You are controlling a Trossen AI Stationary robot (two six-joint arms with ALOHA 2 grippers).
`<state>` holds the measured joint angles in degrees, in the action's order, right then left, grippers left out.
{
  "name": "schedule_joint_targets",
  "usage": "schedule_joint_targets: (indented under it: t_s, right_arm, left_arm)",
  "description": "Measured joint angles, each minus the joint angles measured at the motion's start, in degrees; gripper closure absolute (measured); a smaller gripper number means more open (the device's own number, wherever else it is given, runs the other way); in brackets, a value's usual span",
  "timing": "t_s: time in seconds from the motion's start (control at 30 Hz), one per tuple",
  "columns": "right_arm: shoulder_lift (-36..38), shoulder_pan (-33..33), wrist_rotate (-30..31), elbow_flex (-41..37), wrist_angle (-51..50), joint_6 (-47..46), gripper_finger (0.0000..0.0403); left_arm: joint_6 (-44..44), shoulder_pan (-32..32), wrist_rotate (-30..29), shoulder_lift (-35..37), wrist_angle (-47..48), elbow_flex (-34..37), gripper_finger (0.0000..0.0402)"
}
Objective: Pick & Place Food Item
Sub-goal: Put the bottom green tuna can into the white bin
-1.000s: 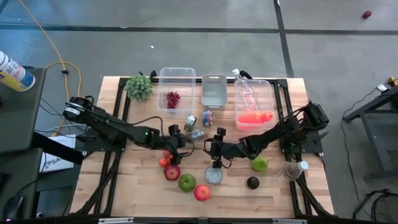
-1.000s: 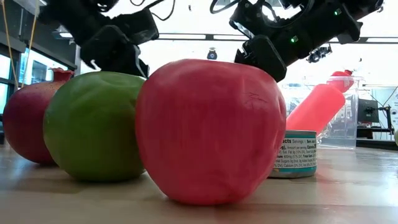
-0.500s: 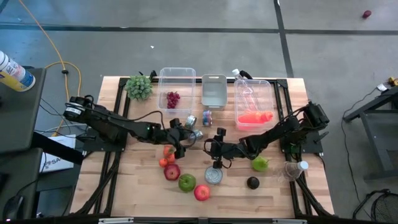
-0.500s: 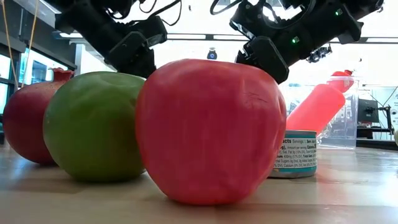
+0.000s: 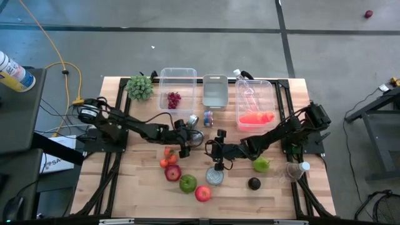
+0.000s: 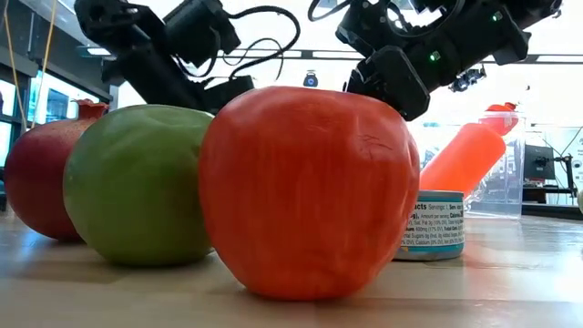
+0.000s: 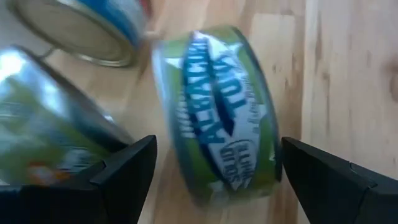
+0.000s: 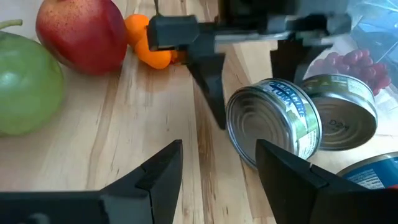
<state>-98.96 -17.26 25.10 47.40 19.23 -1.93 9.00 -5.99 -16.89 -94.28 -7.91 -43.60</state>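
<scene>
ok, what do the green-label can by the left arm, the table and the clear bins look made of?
Green-label can: metal, going by the shiny ribbed end, with a glossy printed label around the side. Table: wood, pale butcher-block strips with visible grain, matte. Clear bins: likely thin see-through plastic; the grapes show through. The left tool stands open around the can.

A green leafy plant (image 5: pixel 140 87) is being kept at the far left corner of the wooden table (image 5: pixel 137 187). Along the far edge, a clear bin (image 5: pixel 177 70), a metal tray (image 5: pixel 215 94) and a second clear bin (image 5: pixel 255 81) are being kept in a row. An orange bottle (image 5: pixel 256 117) is being held inside the second bin. A clear plastic cup (image 5: pixel 295 170) is being left on its side at the right edge. A yellow cable (image 5: pixel 56 69) is being trailed across the floor beside a spray can (image 5: pixel 14 72).
</scene>
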Motion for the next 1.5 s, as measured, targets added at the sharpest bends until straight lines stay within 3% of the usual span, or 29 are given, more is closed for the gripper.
schedule_joint_targets:
  t_s: [0.2,0.37,0.73,1.03,1.1,1.23,1.3,1.5]
  right_arm:
    - [0.0,0.0,0.0,0.0,0.25,0.02,0.0211]
    - [0.0,0.0,0.0,0.0,0.27,0.02,0.0211]
    - [0.0,0.0,0.0,0.0,0.26,0.02,0.0211]
    - [0.0,-0.08,0.38,0.0,0.17,0.02,0.0211]
    - [0.11,-0.87,4.03,0.0,0.06,0.04,0.0211]
    - [2.09,-4.18,17.13,0.02,-0.59,3.08,0.0211]
    - [3.19,-5.71,19.48,0.02,-0.97,4.87,0.0211]
    - [5.48,-7.64,14.2,0.01,-0.46,0.96,0.0205]
  left_arm:
    - [-2.2,1.43,8.18,-0.43,-0.02,-0.02,0.0085]
    - [-5.1,1.26,8.0,-0.26,-0.84,-0.02,0.0125]
    - [-6.78,1.23,5.81,-0.22,-4.34,-0.02,0.0263]
    - [-9.25,-1.65,4.79,0.37,-5.04,-0.04,0.0264]
    - [-9.47,-2.75,4.79,1.34,-5.18,-0.06,0.0261]
    - [-9.49,-4.66,4.79,4.12,-5.18,-0.11,0.0258]
    - [-9.51,-5.5,4.79,5.28,-5.32,-0.11,0.0257]
    - [-9.69,-6.96,4.56,6.17,-5.35,-0.15,0.0255]
